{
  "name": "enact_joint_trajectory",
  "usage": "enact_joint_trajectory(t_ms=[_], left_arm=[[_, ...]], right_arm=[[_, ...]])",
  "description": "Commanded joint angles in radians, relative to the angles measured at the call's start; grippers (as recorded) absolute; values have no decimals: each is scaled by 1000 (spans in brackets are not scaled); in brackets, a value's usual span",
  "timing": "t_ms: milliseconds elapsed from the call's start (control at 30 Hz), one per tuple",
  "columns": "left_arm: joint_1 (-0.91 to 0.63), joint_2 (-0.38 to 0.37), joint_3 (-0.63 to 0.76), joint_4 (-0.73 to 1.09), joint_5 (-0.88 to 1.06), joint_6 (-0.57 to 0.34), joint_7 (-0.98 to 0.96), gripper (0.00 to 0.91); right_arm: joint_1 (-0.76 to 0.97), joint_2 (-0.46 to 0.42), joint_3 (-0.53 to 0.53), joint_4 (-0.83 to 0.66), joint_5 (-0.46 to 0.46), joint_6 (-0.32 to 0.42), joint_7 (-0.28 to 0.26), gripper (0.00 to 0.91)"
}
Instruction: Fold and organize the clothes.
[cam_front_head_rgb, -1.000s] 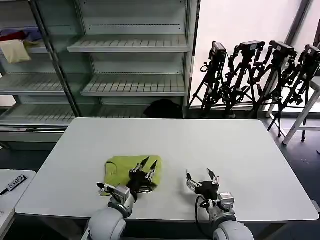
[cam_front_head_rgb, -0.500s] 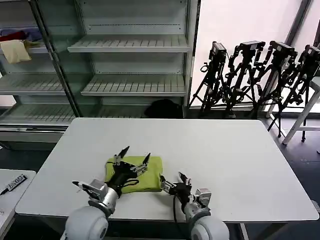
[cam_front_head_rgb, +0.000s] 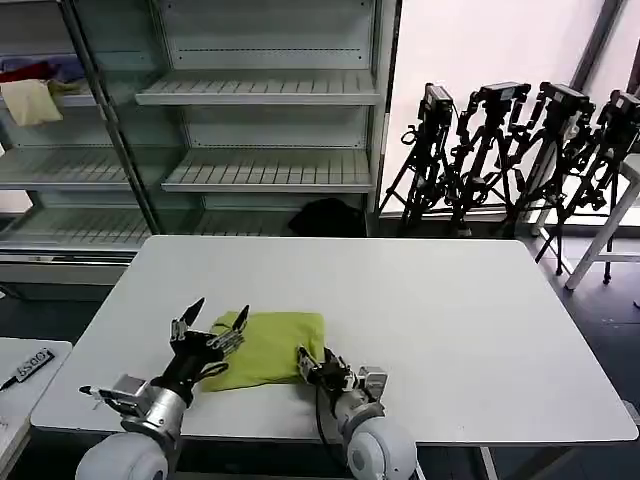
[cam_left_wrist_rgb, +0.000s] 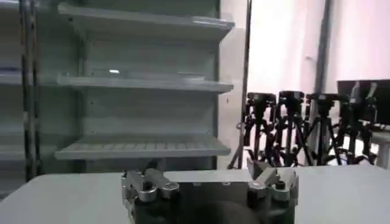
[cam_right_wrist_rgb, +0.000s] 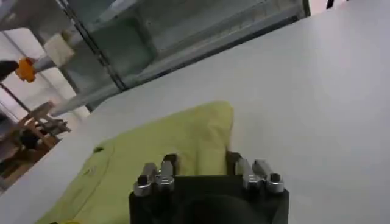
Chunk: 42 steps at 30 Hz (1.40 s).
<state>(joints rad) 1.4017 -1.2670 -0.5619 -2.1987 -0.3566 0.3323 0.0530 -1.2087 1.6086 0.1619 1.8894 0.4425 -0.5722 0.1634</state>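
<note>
A tall metal shelving unit (cam_front_head_rgb: 250, 110) stands behind the white table (cam_front_head_rgb: 450, 310), with a row of black camera tripods (cam_front_head_rgb: 520, 150) to its right against the bright wall. High on a left shelf lie a cream cloth (cam_front_head_rgb: 30, 100) and a red cloth (cam_front_head_rgb: 28, 72). The lime yellow-green shirt (cam_front_head_rgb: 268, 345), folded, lies on the table's near left part. The left gripper (cam_front_head_rgb: 207, 322) hovers above the shirt's left edge, fingers spread wide. The right gripper (cam_front_head_rgb: 316, 360) sits at the shirt's near right corner, fingers apart, one touching the fabric. The shirt lies between them.
</note>
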Motion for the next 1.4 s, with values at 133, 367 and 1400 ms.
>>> enact_joint_trajectory(t_ms=[133, 367, 1400], left_arm=[[65, -22, -63, -2, -18, -25, 5, 907], [64, -27, -63, 13, -2, -35, 6, 907], [66, -35, -46, 60, 16, -61, 13, 907]], right_arm=[[16, 9, -10, -21, 46, -9, 40, 0], [-6, -18, 48, 23, 67, -9, 44, 0], [-100, -158, 314, 130, 82, -8, -55, 907]])
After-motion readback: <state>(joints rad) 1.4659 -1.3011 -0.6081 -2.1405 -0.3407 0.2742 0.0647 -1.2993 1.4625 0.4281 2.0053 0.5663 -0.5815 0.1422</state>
